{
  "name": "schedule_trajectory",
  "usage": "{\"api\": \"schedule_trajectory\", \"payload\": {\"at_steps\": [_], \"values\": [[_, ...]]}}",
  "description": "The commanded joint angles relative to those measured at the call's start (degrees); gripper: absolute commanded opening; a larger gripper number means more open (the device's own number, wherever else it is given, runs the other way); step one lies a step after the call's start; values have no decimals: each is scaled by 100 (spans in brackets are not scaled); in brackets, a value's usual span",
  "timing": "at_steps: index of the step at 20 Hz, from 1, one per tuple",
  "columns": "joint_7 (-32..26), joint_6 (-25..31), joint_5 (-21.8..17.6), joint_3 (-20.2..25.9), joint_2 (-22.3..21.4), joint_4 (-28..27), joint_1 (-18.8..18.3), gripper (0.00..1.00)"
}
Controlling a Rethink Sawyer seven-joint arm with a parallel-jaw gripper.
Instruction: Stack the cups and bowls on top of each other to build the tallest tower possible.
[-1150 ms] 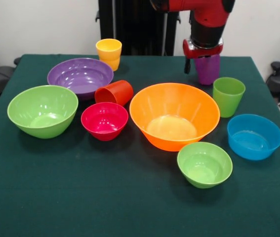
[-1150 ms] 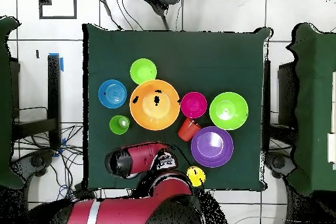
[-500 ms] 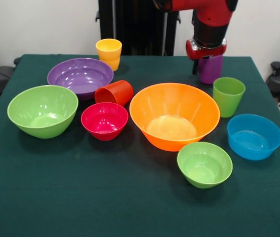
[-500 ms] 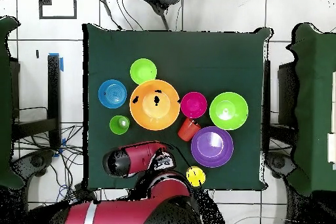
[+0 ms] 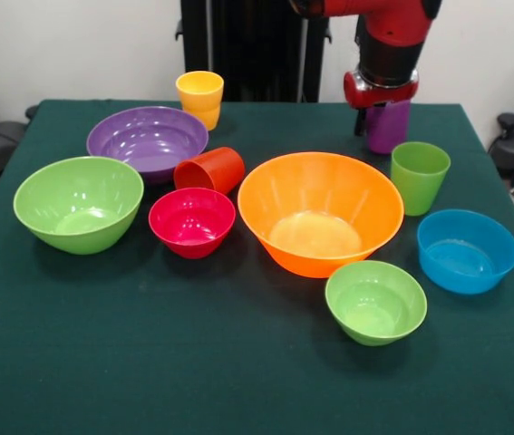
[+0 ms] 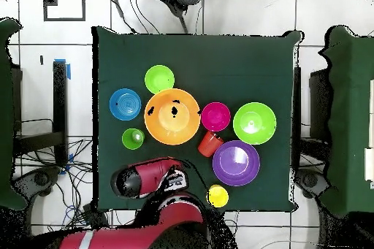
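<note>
the gripper (image 5: 382, 113) hangs over the far right part of the green table (image 5: 238, 381), and the purple cup (image 5: 388, 127) sits upright between its fingers, clamped at the rim. whether the cup's base touches the cloth or hangs just above it cannot be told. in the overhead view the red arm (image 6: 146, 177) covers that cup entirely.

just near of the purple cup stands the light green cup (image 5: 419, 176), upright and open. to its left is the large orange bowl (image 5: 320, 211), the biggest piece, in the middle of the table. near and right of it are the small light green bowl (image 5: 375, 301) and the blue bowl (image 5: 467, 249), each standing apart.

left of the orange bowl the pink-red bowl (image 5: 192, 220) sits, with the orange-red cup (image 5: 209, 169) lying on its side just behind it, its mouth facing right, away from the purple bowl (image 5: 148, 140). the cup looks to touch both bowls. the large light green bowl (image 5: 78, 202) is at the far left edge of the group. the yellow cup (image 5: 200, 98) stands upright at the far side, beyond the purple bowl.

all 6 bowls rest right side up on the cloth. nothing is stacked on anything.
</note>
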Motion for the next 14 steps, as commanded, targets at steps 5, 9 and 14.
{"api": "schedule_trajectory", "payload": {"at_steps": [5, 9, 14], "values": [[-3, -455, -1015, -2, -151, 45, -677, 0], [-96, -318, -1290, 207, -229, 81, -1071, 0], [-131, -266, -1633, 272, -30, -101, -1349, 0]]}}
